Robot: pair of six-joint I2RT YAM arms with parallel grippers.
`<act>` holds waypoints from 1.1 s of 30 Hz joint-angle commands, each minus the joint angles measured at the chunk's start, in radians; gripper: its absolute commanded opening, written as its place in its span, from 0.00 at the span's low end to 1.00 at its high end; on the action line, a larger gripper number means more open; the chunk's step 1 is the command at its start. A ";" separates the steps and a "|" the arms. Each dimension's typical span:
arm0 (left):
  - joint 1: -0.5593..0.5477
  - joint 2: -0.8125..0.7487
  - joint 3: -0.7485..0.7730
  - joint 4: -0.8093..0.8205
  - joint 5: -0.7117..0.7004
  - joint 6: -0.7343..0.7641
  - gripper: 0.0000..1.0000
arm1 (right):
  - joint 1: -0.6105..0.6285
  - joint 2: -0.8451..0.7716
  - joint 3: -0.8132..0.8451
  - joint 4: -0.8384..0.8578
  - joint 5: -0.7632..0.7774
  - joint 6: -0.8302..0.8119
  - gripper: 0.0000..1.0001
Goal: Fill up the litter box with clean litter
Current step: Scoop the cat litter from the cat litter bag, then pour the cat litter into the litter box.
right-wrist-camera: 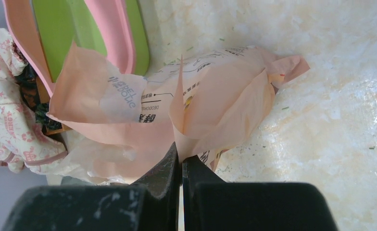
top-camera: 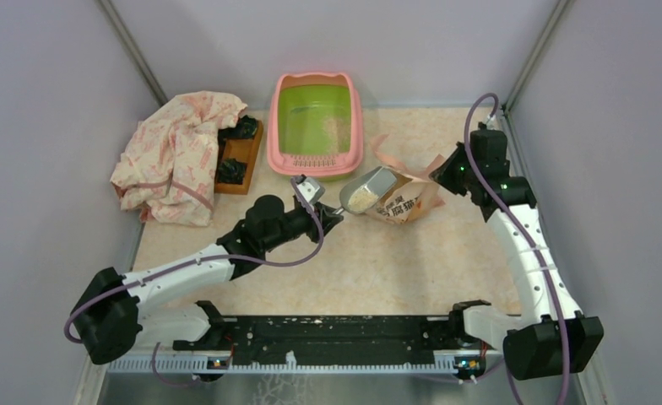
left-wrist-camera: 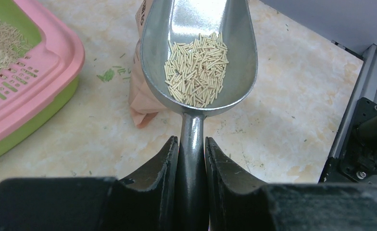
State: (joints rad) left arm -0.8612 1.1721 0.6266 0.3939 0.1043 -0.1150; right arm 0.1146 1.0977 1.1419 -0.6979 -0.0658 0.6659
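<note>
The litter box (top-camera: 357,126), pink rim and lime-green inside, stands at the back centre with some pale litter (top-camera: 338,128) in it; its corner shows in the left wrist view (left-wrist-camera: 56,53). My left gripper (top-camera: 332,218) is shut on the handle of a silver metal scoop (left-wrist-camera: 196,91) holding tan litter pellets (left-wrist-camera: 196,70), just in front of the box. The peach-pink litter bag (top-camera: 408,201) lies to the right of the scoop. My right gripper (top-camera: 443,175) is shut on the bag's torn edge (right-wrist-camera: 191,120).
A crumpled pink-patterned cloth (top-camera: 176,156) lies at the back left over a brown wooden tray (top-camera: 241,152) with dark items. Grey walls close in on left and right. A black rail (top-camera: 336,337) runs along the near edge.
</note>
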 commanded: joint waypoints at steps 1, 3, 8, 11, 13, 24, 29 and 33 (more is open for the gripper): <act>0.010 -0.050 0.073 -0.051 -0.078 -0.001 0.03 | -0.011 0.002 0.101 0.100 0.003 -0.004 0.00; 0.010 -0.086 0.098 -0.102 -0.094 -0.007 0.03 | -0.015 0.008 0.102 0.101 0.002 -0.007 0.00; 0.010 -0.114 0.230 -0.291 -0.168 -0.039 0.03 | -0.039 0.026 0.096 0.119 -0.019 -0.009 0.00; 0.010 -0.095 0.324 -0.402 -0.204 -0.063 0.03 | -0.051 0.032 0.088 0.131 -0.031 -0.008 0.00; 0.010 -0.081 0.375 -0.452 -0.232 -0.078 0.04 | -0.055 0.034 0.081 0.135 -0.032 -0.008 0.00; 0.175 0.182 0.673 -0.584 -0.251 -0.073 0.06 | -0.068 0.019 0.029 0.161 -0.072 -0.005 0.00; 0.327 0.354 0.819 -0.651 -0.114 -0.116 0.07 | -0.070 0.012 0.021 0.161 -0.085 -0.008 0.00; 0.384 0.508 0.997 -0.783 -0.018 -0.152 0.07 | -0.071 0.010 0.012 0.161 -0.089 -0.016 0.00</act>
State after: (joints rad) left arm -0.5190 1.5906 1.4643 -0.2935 -0.0391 -0.2176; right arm 0.0555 1.1393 1.1454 -0.6353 -0.1467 0.6643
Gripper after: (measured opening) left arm 0.299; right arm 0.006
